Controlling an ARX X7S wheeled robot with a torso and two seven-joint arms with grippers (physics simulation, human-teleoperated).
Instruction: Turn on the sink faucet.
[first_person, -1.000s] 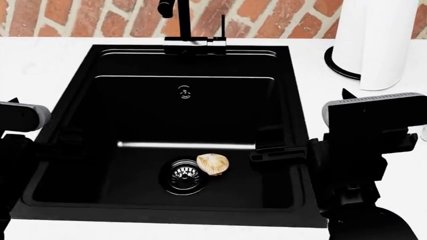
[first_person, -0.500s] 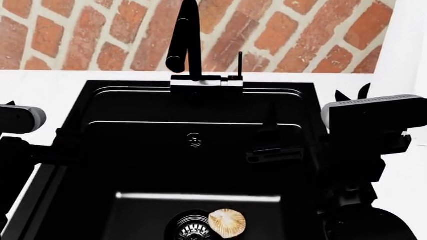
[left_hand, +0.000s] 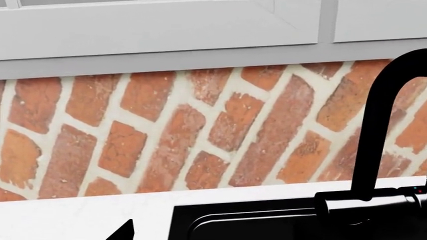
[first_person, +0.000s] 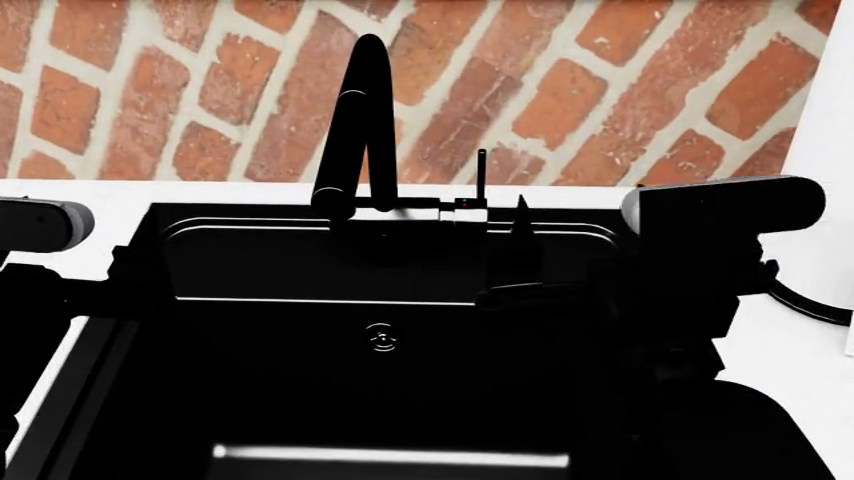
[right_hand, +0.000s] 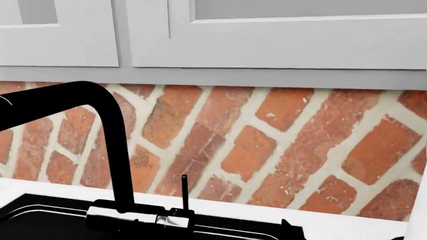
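Observation:
The sink faucet (first_person: 360, 120) is a tall black arched spout at the back rim of the sink (first_person: 267, 270), with a thin upright lever (first_person: 482, 175) just right of its base. It also shows in the right wrist view (right_hand: 110, 145) with its lever (right_hand: 184, 192), and in the left wrist view (left_hand: 377, 130). My right gripper (first_person: 523, 250) hovers over the basin's back right, open and empty; one fingertip (first_person: 521, 212) points up just right of the lever. My left gripper (first_person: 134, 285) is low at the sink's left side, open and empty. Both are mostly lost against the black basin.
A red brick wall (first_person: 601, 90) rises behind the white counter (first_person: 80, 190). A white paper towel roll (first_person: 825, 150) with a black base ring (first_person: 814, 305) stands at the right. White cabinets (right_hand: 267, 35) hang above. The overflow (first_person: 383, 338) marks the basin's back wall.
The head view has moved in and tilted up: the faucet now looms larger, and the drain and shell have dropped out of view. My right gripper has come closer to the lever.

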